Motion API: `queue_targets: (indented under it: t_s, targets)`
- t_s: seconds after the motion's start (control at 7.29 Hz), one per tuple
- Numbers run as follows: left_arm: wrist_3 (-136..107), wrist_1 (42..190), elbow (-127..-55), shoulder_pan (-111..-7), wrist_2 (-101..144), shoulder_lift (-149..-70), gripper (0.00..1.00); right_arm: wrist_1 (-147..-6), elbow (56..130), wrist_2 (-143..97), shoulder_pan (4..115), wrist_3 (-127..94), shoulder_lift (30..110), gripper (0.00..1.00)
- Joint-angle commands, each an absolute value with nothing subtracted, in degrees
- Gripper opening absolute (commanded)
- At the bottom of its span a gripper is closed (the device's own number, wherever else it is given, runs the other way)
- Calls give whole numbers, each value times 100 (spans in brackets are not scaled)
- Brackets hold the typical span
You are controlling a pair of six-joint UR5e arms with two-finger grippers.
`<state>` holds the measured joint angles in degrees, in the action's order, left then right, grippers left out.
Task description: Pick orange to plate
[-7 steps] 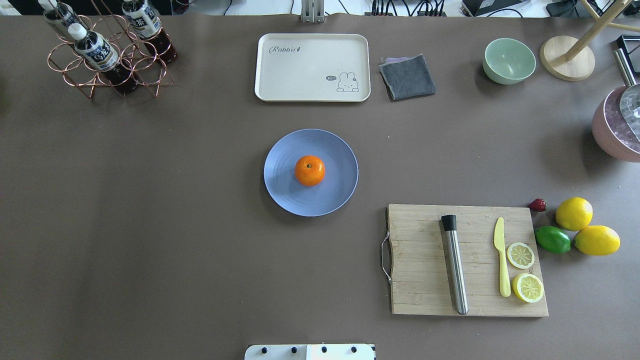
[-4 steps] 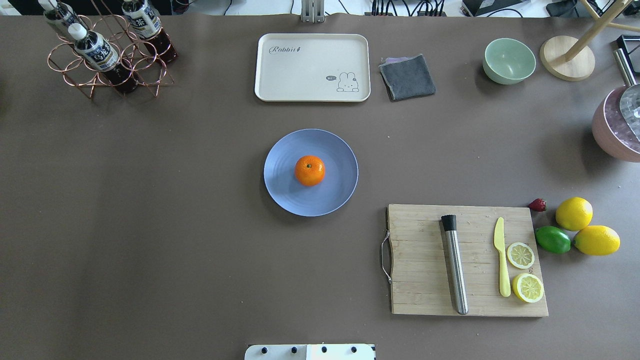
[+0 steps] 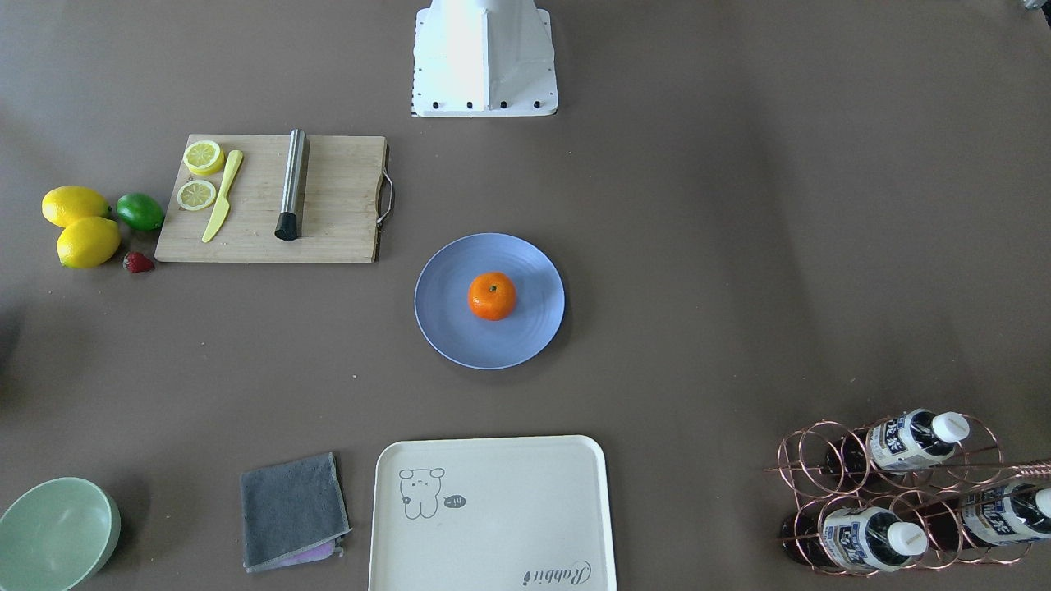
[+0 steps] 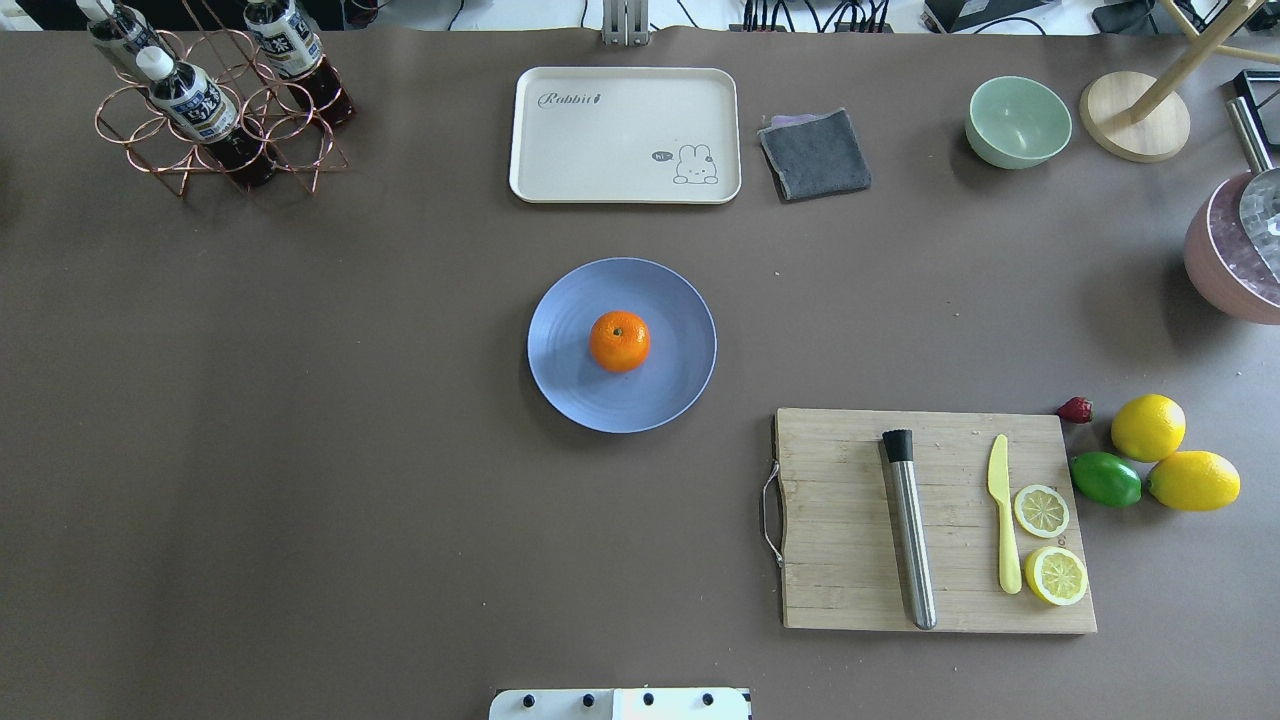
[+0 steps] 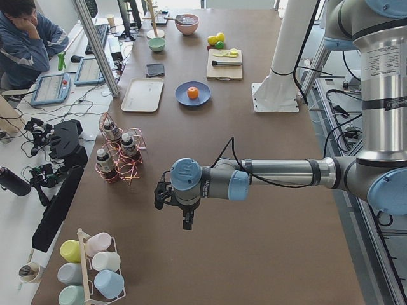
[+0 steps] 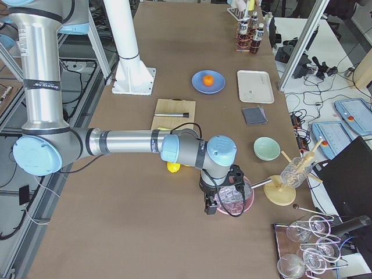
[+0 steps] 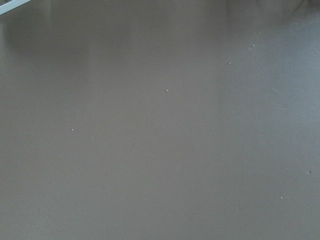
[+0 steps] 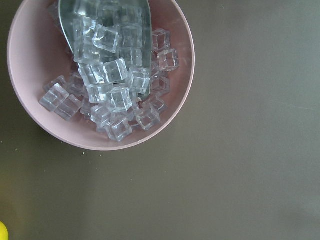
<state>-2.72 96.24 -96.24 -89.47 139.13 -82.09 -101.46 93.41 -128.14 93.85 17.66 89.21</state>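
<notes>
The orange (image 4: 619,341) sits stem up in the middle of the blue-lavender plate (image 4: 566,385) at the table's centre, also seen from the front as the orange (image 3: 492,295) on the plate (image 3: 447,332). Neither gripper shows in the overhead or front view. In the exterior left view my left gripper (image 5: 185,222) hangs over bare table at the left end, far from the plate. In the exterior right view my right gripper (image 6: 211,209) hangs by the pink bowl (image 8: 30,117) of ice cubes. I cannot tell whether either is open or shut.
A cream tray (image 4: 624,134), grey cloth (image 4: 814,153) and green bowl (image 4: 1017,121) line the far side. A cutting board (image 4: 850,530) with muddler, knife and lemon slices lies at the near right, beside two lemons (image 4: 1148,427) and a lime (image 4: 1105,479). A bottle rack (image 4: 215,120) stands far left.
</notes>
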Motion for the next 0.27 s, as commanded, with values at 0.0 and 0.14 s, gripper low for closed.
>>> queue_targets:
  t_s: [0.0,0.14]
  targets:
    - [-272,9624,-9615,-8947,13913,-8209,99,-10125,9343,-12814,9378,1767,8921,100]
    - [-281,9615,-9607,-8947,13939,-8200,99,-10116,9351,-12814,9387,1767,8921,100]
